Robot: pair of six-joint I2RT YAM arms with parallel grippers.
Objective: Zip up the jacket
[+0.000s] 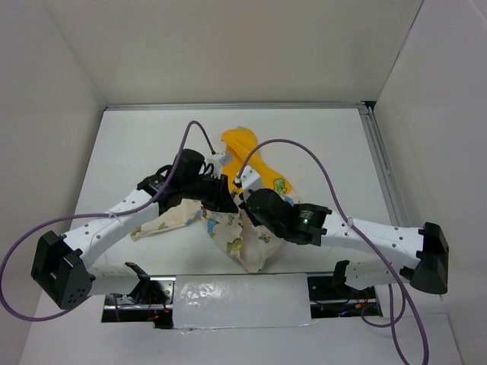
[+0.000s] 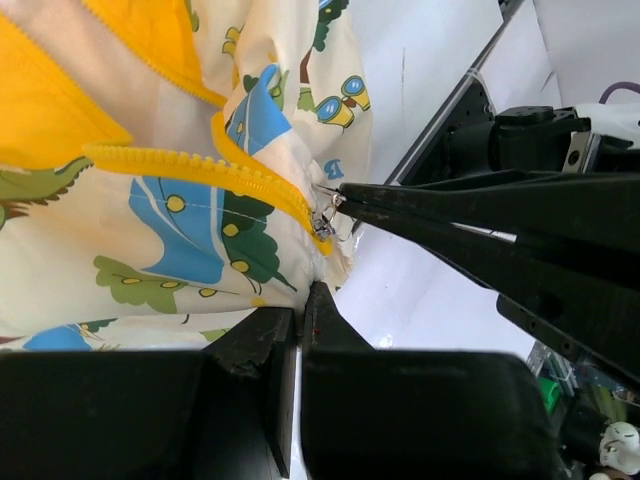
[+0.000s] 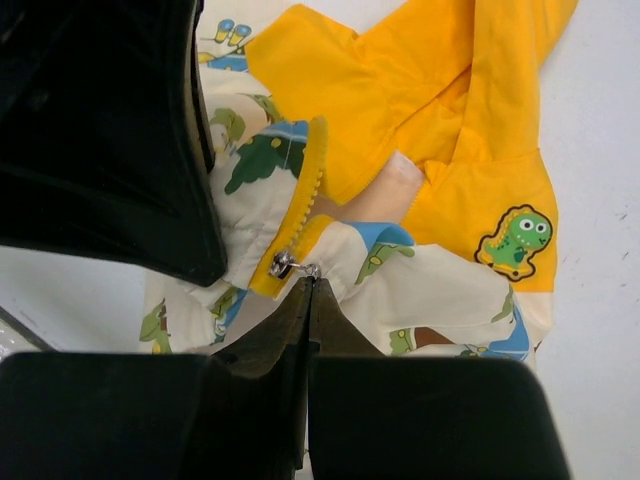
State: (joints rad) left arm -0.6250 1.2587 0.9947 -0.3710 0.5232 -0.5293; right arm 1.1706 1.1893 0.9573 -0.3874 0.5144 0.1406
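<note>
A: Checking the left gripper (image 2: 300, 318) first; clenched or slack?
B: Clenched; pinching the cream hem of the jacket (image 1: 251, 255), right beside the bottom end of the yellow zipper teeth (image 2: 190, 165).
A: And the right gripper (image 3: 310, 292)?
B: Closed tight, fingertip against fingertip; touching the small metal zipper pull (image 3: 284, 264) with the very tips; cannot tell whether pinching it or merely resting against it.
A: Lying where, the jacket, seen from the hands?
B: Spread on the white table (image 1: 129, 152) under and ahead of both; printed cream front bunched right at the fingertips; yellow hood (image 1: 245, 148) well beyond them, on the far side; green dinosaur patch (image 3: 513, 238) ahead and to the right of the right-hand tips.
A: Zipped at all?
B: Hardly; pull down at the bottom end of the teeth; front open above it, baring pale beige lining (image 3: 330, 90).
A: Hands far apart?
B: No; nearly tip to tip; left fingers just to the left of the right ones, pull between the two.
</note>
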